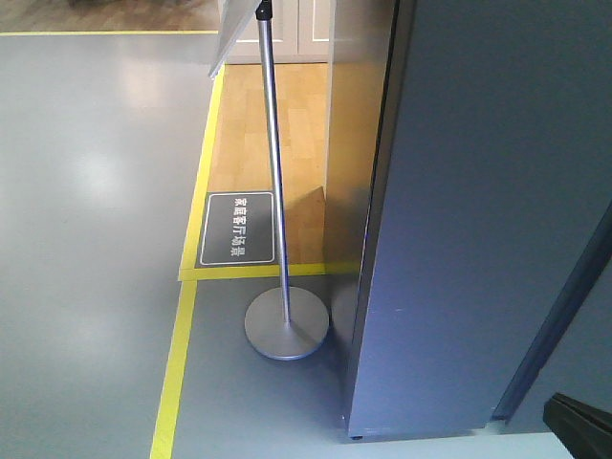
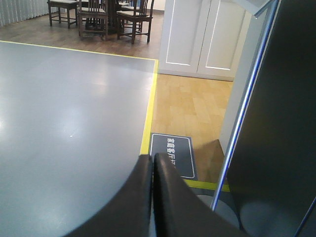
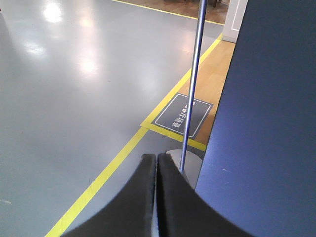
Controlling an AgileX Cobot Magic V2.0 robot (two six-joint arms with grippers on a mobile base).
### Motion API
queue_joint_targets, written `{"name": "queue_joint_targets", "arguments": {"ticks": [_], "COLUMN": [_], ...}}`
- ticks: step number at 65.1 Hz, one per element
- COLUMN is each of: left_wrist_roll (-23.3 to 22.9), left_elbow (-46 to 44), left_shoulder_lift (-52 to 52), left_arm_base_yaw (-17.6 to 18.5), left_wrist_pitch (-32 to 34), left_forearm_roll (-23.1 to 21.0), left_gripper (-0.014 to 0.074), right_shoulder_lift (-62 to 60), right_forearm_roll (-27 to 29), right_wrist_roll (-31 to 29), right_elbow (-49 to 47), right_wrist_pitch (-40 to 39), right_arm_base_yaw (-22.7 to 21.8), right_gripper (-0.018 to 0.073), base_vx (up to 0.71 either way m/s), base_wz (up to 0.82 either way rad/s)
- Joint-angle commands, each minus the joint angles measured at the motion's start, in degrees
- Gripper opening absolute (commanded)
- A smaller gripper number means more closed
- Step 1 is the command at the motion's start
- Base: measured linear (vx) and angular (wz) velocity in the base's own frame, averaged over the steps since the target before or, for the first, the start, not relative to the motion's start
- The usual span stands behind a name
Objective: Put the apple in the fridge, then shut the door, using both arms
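My left claw and right claw are both pinched closed with nothing in them. Just ahead stands the fridge, dark side toward me, beside a sign pole. I see no apple anywhere, so I judge I'm at the start: find it first.

The front view is directed steeply downward at the sign stand beside the fridge. Both wrist views are aimed higher and forward past closed fingers. The stand and floor sign are shared by all three.
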State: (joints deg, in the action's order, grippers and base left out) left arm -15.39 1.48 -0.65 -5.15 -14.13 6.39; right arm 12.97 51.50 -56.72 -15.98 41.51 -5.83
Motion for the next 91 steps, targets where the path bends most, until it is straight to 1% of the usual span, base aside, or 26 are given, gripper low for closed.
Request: {"name": "queue_joint_targets", "arguments": {"ticks": [1, 72, 91], "left_wrist_roll": [-0.56, -0.56, -0.56], "left_elbow": [1.62, 1.62, 1.62], "left_shoulder_lift": [-0.90, -0.90, -0.90], "left_arm_base_yaw": [0.05, 0.05, 0.05], "left_wrist_pitch": [3.85, 3.85, 3.85], "left_forearm_roll": [-0.52, -0.52, -0.52], "left_gripper": [-0.0008, -0.0008, -0.0008], "right_shoulder_lift": [0.51, 0.51, 0.51], "right_forearm_roll": [2.29, 2.29, 0.70], "right_wrist_roll": [-0.08, -0.09, -0.14], "right_elbow": [-1.51, -1.51, -1.51], "right_wrist_pitch": [-2.10, -2.16, -2.44], "right_arm_base_yaw": [-0.14, -0.14, 2.12], "right_gripper": [-0.0003, -0.0003, -0.0003], "base_vx": [0.00, 0.00, 0.00], "base_wz": [0.00, 0.00, 0.00]}}
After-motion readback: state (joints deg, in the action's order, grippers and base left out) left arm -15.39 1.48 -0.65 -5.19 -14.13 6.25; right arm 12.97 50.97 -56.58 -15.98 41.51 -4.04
